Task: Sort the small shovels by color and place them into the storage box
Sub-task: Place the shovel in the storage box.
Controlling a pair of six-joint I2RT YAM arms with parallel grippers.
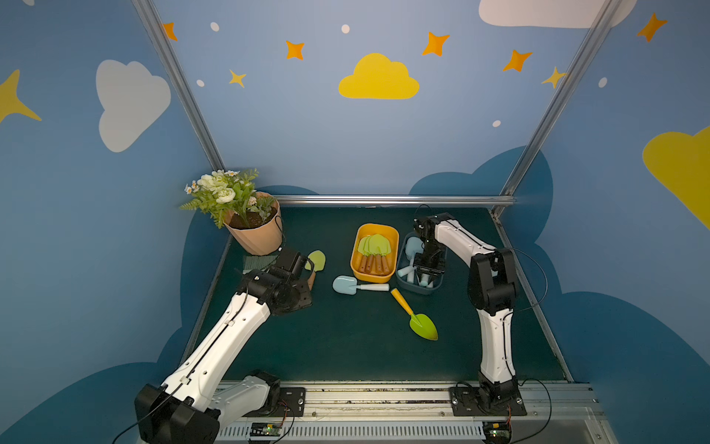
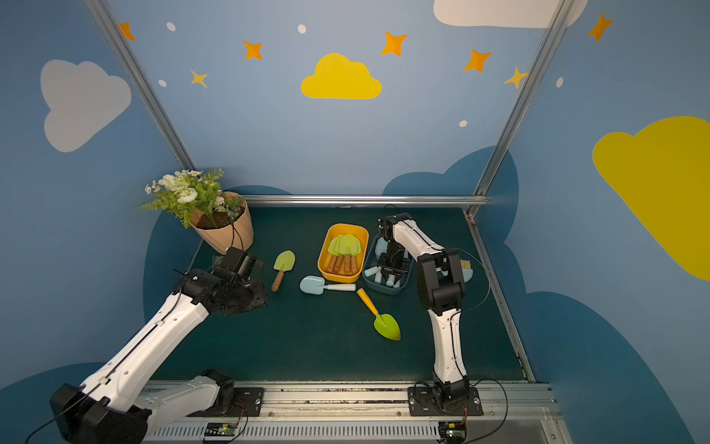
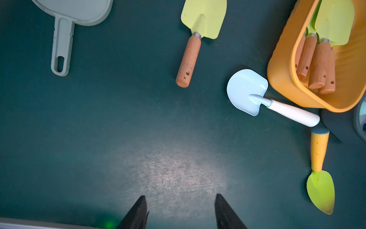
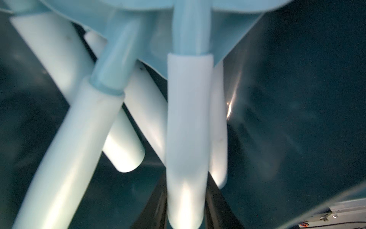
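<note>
My right gripper (image 4: 186, 184) is down inside the dark blue storage box (image 1: 418, 290), shut on the pale handle of a light blue shovel (image 4: 188, 128) that lies over several other blue shovels. Several green shovels with wooden handles (image 1: 378, 246) lie in the yellow storage box (image 1: 355, 265). On the mat lie a light blue shovel (image 1: 345, 285), a green shovel with an orange handle (image 1: 422, 326) and a green shovel with a wooden handle (image 2: 283, 263). My left gripper (image 3: 180, 200) hovers open over bare mat, left of these, with nothing between its fingers.
A flower pot (image 1: 255, 234) stands at the back left corner. A grey-green brush (image 3: 63, 39) lies beside it, near my left arm. A light blue brush with tan bristles (image 2: 466, 269) lies behind my right arm. Metal rails edge the mat.
</note>
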